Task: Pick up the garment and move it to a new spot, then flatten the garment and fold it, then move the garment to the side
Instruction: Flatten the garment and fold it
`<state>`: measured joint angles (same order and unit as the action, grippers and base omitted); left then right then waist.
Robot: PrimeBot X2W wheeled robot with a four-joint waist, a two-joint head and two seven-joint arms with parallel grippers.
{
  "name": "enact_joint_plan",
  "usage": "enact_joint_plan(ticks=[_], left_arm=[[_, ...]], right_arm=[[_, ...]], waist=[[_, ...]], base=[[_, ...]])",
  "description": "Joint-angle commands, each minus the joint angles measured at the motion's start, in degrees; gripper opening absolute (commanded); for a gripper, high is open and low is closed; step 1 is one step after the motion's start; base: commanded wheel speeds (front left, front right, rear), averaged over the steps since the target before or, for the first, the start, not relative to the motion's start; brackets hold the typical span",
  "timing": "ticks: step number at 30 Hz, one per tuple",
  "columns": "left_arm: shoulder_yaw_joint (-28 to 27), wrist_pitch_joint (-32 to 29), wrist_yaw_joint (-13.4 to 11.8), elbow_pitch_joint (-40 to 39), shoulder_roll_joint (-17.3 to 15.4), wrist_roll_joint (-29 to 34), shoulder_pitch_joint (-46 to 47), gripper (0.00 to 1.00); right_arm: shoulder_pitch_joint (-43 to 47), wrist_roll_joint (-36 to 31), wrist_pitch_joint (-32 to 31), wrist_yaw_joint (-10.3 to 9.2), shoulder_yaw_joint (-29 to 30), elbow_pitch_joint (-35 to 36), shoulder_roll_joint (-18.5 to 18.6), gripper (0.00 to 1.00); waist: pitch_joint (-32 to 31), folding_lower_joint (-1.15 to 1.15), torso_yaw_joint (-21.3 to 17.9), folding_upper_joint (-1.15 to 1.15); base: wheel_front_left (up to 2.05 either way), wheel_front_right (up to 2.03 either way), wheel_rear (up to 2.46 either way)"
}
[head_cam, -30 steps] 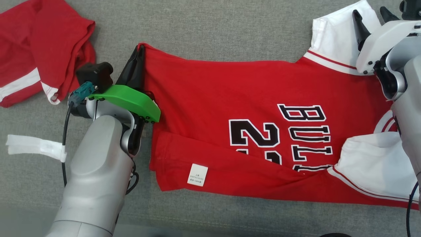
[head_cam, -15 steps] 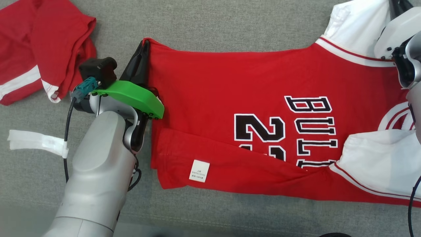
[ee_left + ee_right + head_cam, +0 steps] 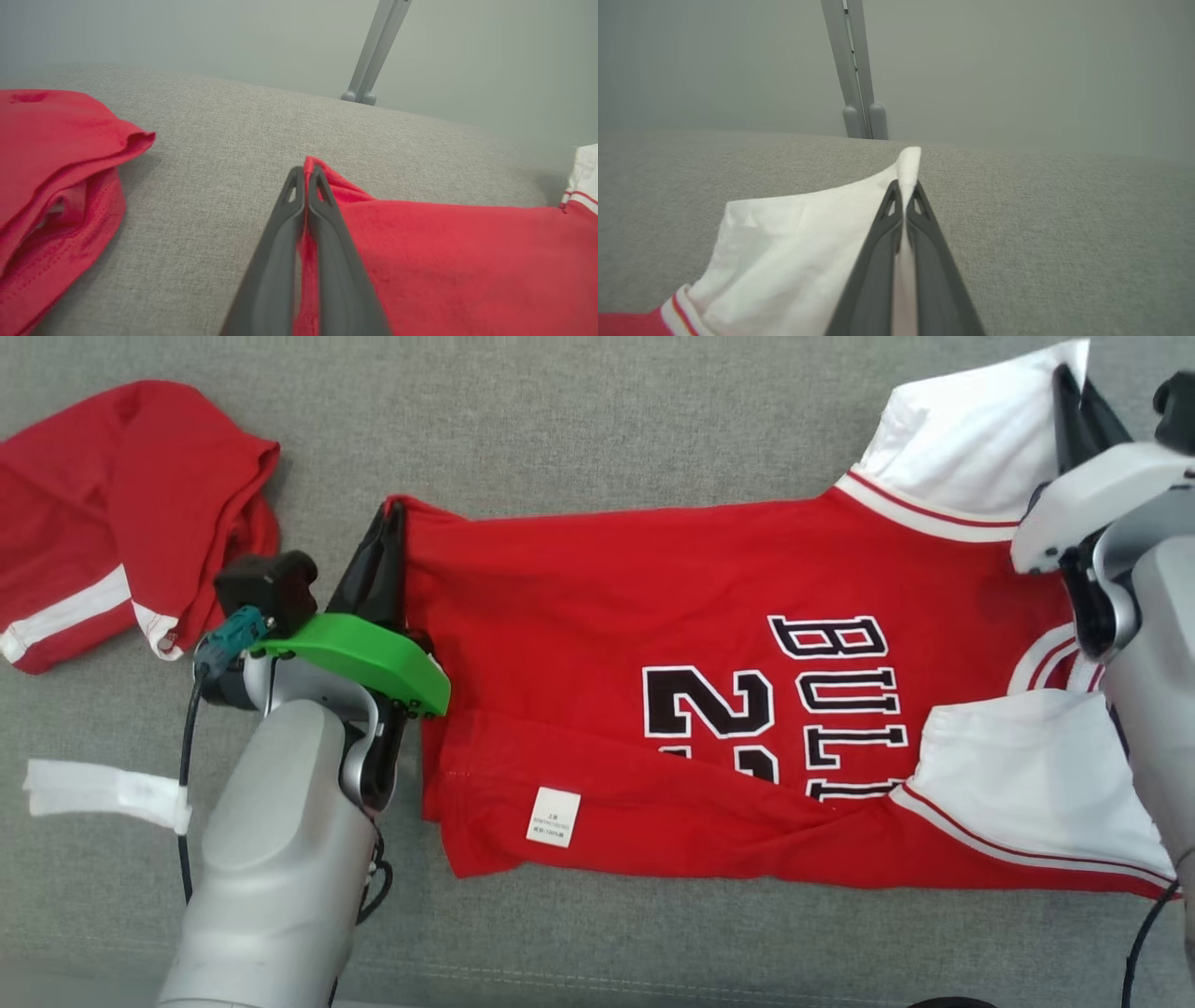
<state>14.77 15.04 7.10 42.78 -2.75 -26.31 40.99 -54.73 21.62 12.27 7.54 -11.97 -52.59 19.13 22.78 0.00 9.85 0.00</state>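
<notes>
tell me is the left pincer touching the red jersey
Touching. The left wrist view shows the left pincer shut on a corner of the red jersey, with the cloth squeezed inside its grip.

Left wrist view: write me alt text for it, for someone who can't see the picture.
The left gripper is shut on a corner of the red jersey, which spreads to the right over a grey fabric surface. A second red garment lies crumpled at the left, apart from the jersey.
</notes>
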Motion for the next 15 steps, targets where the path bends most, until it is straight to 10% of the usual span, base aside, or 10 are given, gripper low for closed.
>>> enact_joint_plan(ticks=[1, 15], left_arm=[[-0.40, 0.16, 0.21, -0.44, -0.28, 0.55, -1.94, 0.00], [-2.70, 0.10, 0.46, -4.68, -0.41, 0.18, -17.88, 0.00]], right_arm=[[2.73, 1.22, 0.68, -0.11, -0.76, 0.69, 0.28, 0.00], [23.85, 11.13, 2.61, -0.11, -2.56, 13.10, 3.67, 0.00]], waist=[[-3.49, 0.00, -1.47, 0.00], [-12.27, 0.00, -3.72, 0.00]], base=[[0.00, 0.00, 0.00], [0.00, 0.00, 0.00]])
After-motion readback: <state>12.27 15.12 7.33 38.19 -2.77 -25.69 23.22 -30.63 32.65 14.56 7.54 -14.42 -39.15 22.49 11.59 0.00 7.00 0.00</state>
